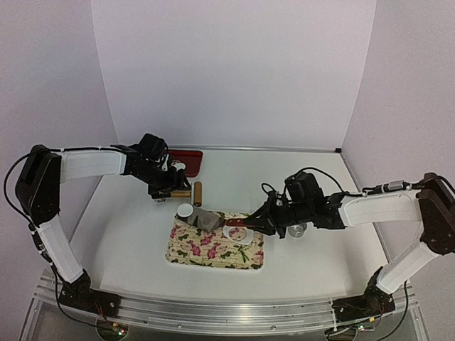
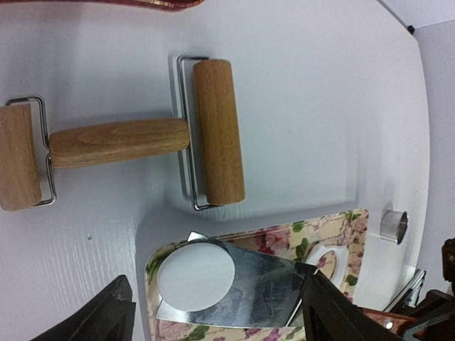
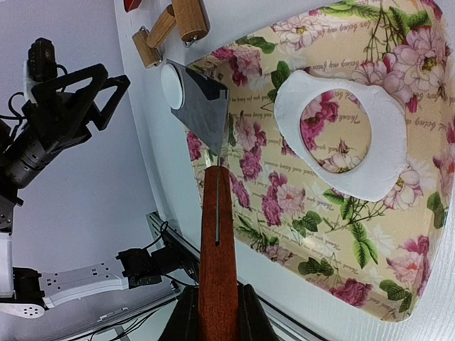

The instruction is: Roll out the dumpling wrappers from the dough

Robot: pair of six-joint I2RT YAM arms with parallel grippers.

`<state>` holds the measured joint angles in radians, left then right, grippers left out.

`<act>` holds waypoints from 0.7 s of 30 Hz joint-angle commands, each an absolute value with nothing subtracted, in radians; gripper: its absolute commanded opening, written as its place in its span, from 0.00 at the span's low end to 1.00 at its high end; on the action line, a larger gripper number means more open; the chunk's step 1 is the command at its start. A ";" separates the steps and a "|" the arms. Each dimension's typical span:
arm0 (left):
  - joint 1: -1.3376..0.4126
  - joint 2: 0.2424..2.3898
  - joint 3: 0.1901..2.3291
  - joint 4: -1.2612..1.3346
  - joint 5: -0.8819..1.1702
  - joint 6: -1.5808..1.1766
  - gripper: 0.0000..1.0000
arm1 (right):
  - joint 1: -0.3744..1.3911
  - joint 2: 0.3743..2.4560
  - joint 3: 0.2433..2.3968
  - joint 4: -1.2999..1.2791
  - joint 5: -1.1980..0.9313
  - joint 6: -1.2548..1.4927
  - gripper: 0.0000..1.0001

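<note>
Observed floral mat (image 1: pixel 213 254) flat on white table (image 1: pixel 242 177), near centre. Noted metal spatula (image 2: pixel 264 290) with blade over the mat's far-left corner and reddish wooden handle (image 3: pixel 217 263) slanting back across the mat. Logged two-headed wooden roller (image 2: pixel 117 142) on the table just beyond that corner, clear of the mat. Recorded small metal ring cutter (image 2: pixel 393 226) upright off the mat's right edge, and red tray (image 1: pixel 189 159) at the far edge.

Floral-print rectangular mat (image 1: pixel 213 254) at centre of white table (image 1: pixel 313 185). Small white round dough wrapper (image 1: pixel 185 210) on blade of steel scraper with reddish wooden handle (image 1: pixel 206 220), at mat's 10 o'clock corner; handle runs toward 3 o'clock. Flat white dough leftover with hole (image 3: pixel 391 142) on mat, at 3 o'clock of blade. Double-ended wooden roller (image 2: pixel 117 142) on table at 12 o'clock of wrapper, off mat. Dark red tray (image 1: pixel 193 158) at 12 o'clock of roller. Small metal ring cutter (image 1: pixel 297 229) on table at 3 o'clock of leftover, off mat.
</note>
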<state>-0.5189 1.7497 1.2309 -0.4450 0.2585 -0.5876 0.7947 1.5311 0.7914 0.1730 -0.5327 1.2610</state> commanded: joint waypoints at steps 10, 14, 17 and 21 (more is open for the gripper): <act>-0.321 1.538 1.283 -0.604 0.306 -0.551 0.84 | 0.782 1.465 0.923 0.190 -0.480 1.250 0.00; -0.245 1.496 1.233 -0.609 0.318 -0.537 0.85 | 0.772 1.505 0.998 0.150 -0.461 1.207 0.00; -0.204 1.463 1.192 -0.592 0.346 -0.543 0.85 | 0.762 1.545 1.047 0.146 -0.456 1.198 0.00; -0.184 1.433 1.148 -0.588 0.353 -0.543 0.86 | 0.745 1.606 1.120 0.144 -0.448 1.182 0.00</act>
<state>-0.1978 1.4784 1.1851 -0.5856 0.3219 -0.5570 0.7623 1.5557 1.0270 0.1024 -0.4722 1.2214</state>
